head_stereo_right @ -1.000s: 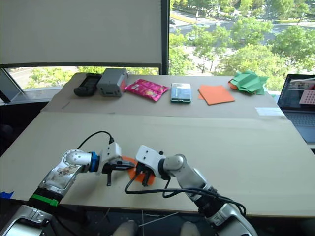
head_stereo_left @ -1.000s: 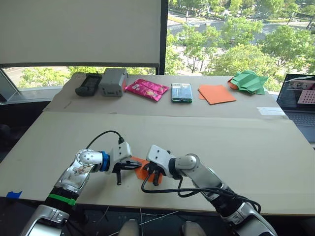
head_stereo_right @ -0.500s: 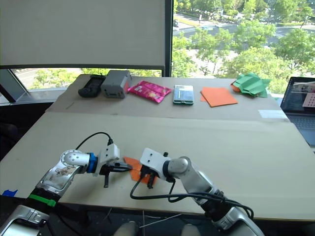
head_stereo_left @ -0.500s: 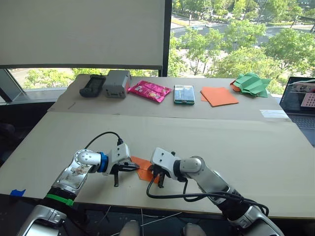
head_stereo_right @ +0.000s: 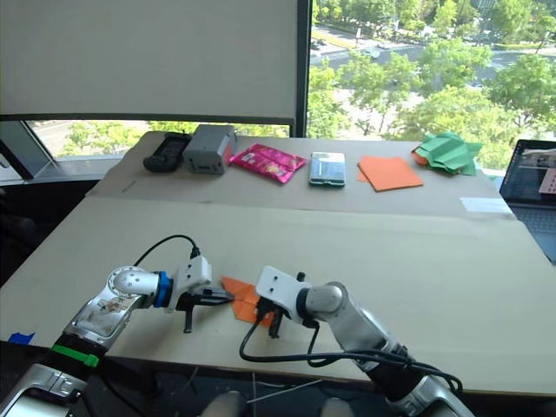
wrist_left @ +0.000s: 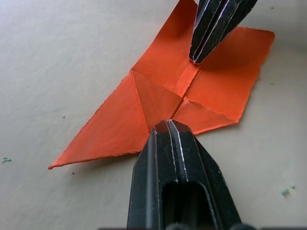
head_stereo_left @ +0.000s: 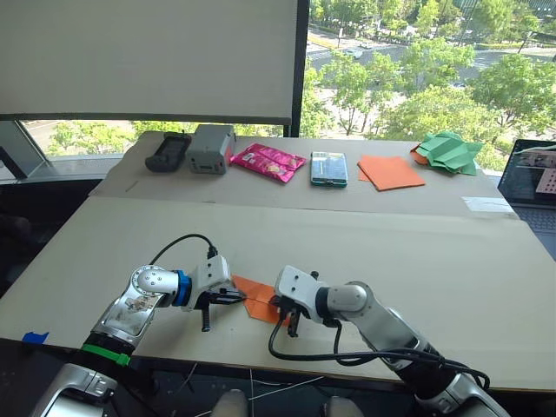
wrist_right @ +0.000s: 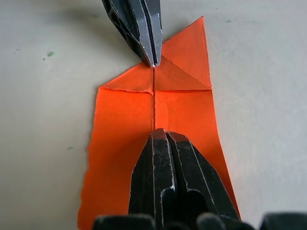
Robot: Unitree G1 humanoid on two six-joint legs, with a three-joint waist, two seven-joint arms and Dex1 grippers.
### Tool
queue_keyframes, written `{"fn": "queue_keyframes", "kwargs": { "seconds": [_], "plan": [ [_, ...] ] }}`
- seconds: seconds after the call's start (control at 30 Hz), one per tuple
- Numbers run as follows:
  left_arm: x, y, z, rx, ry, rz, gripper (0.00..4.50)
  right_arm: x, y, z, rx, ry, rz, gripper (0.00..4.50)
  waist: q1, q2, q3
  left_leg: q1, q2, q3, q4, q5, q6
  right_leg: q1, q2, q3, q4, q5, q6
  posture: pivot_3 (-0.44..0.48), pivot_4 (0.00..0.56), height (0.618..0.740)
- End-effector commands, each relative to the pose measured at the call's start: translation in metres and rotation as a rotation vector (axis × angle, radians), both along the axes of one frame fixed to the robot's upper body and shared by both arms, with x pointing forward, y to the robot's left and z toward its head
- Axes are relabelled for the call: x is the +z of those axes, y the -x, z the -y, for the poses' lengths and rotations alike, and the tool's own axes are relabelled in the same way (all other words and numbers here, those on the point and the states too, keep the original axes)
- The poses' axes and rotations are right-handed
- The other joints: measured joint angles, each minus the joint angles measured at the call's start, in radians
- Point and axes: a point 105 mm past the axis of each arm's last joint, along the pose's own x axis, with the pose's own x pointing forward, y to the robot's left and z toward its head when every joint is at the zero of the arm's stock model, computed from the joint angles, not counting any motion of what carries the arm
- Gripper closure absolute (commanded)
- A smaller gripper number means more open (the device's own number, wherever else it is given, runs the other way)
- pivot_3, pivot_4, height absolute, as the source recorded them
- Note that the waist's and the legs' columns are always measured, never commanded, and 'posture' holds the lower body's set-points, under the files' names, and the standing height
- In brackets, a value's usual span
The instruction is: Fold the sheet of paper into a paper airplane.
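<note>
The sheet of paper (head_stereo_left: pixel 254 298) lies flat near the table's front edge. It is bright orange, with a centre crease and triangular flaps folded in at one end (wrist_left: pixel 115 129). My left gripper (wrist_left: pixel 169 125) is shut and its tip presses on the centre crease where the flaps meet. My right gripper (wrist_right: pixel 160 136) is also shut and its tip rests on the same crease further along the sheet (wrist_right: pixel 120 124). In the head views the left gripper (head_stereo_left: pixel 236 298) sits at the sheet's left side and the right gripper (head_stereo_left: pixel 289 321) at its right side. The two tips point at each other.
On the far table stand a black device (head_stereo_left: pixel 163 150), a grey box (head_stereo_left: pixel 211 148), a pink packet (head_stereo_left: pixel 268 161), a green-edged plastic box, a flat stack of orange sheets (head_stereo_left: pixel 391 171) and green paper shapes (head_stereo_left: pixel 450 149). A laptop (head_stereo_left: pixel 532 174) is at the far right.
The camera has shifted a little. My right gripper has slid slightly rightward along the sheet, so more orange paper shows. The left gripper stays on the crease.
</note>
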Motion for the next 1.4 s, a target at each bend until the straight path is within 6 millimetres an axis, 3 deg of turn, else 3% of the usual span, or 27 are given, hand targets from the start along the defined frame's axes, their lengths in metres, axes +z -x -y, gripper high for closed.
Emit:
{"fn": "queue_keyframes", "kwargs": {
  "seconds": [0.03, 0.6, 0.87, 1.07, 1.2, 1.4],
  "plan": [
    [-0.019, 0.007, -0.01, 0.012, -0.08, -0.06, 4.5, -0.068, 0.023, 0.052, -0.139, 0.227, -0.254, 4.47, 0.001, 0.0, 0.0, 0.0, 0.0, 0.0, 0.0, 0.0, 0.0, 0.0, 0.0, 0.0, 0.0, 0.0, 0.0, 0.0, 0.15, 0.702],
    [-0.022, 0.004, -0.006, -0.004, -0.082, -0.059, 4.5, -0.069, 0.037, 0.087, -0.227, 0.255, -0.293, 4.47, 0.008, -0.005, 0.002, -0.001, -0.001, 0.002, 0.0, -0.001, -0.001, 0.001, -0.003, 0.0, -0.003, -0.002, 0.001, 0.0, 0.15, 0.702],
    [-0.023, 0.004, -0.003, -0.014, -0.078, -0.059, 4.5, -0.051, 0.033, 0.088, -0.213, 0.255, -0.238, 4.47, 0.009, -0.007, 0.003, 0.0, -0.001, 0.012, 0.0, -0.001, -0.001, 0.0, -0.014, -0.005, -0.004, -0.003, 0.003, 0.0, 0.15, 0.702],
    [-0.022, 0.002, -0.002, -0.016, -0.076, -0.057, 4.5, 0.006, 0.021, 0.061, -0.109, 0.071, -0.093, 4.47, 0.014, -0.008, 0.005, -0.003, -0.003, 0.016, 0.001, -0.001, -0.001, 0.0, -0.017, -0.006, -0.009, -0.005, 0.007, 0.0, 0.15, 0.702],
    [-0.021, 0.002, -0.002, -0.017, -0.075, -0.055, 4.5, 0.044, 0.028, 0.037, 0.015, -0.122, -0.033, 4.47, 0.013, -0.009, 0.015, -0.008, -0.003, 0.017, 0.001, -0.001, -0.001, -0.003, -0.017, -0.006, -0.011, -0.005, 0.007, 0.0, 0.15, 0.702],
    [-0.019, 0.001, -0.003, -0.015, -0.076, -0.051, 4.5, 0.067, 0.02, 0.013, 0.017, -0.286, -0.016, 4.47, 0.006, -0.006, 0.022, -0.007, -0.002, 0.017, 0.0, -0.001, -0.001, -0.004, -0.016, -0.006, -0.011, -0.004, 0.008, 0.0, 0.15, 0.702]
  ]
}}
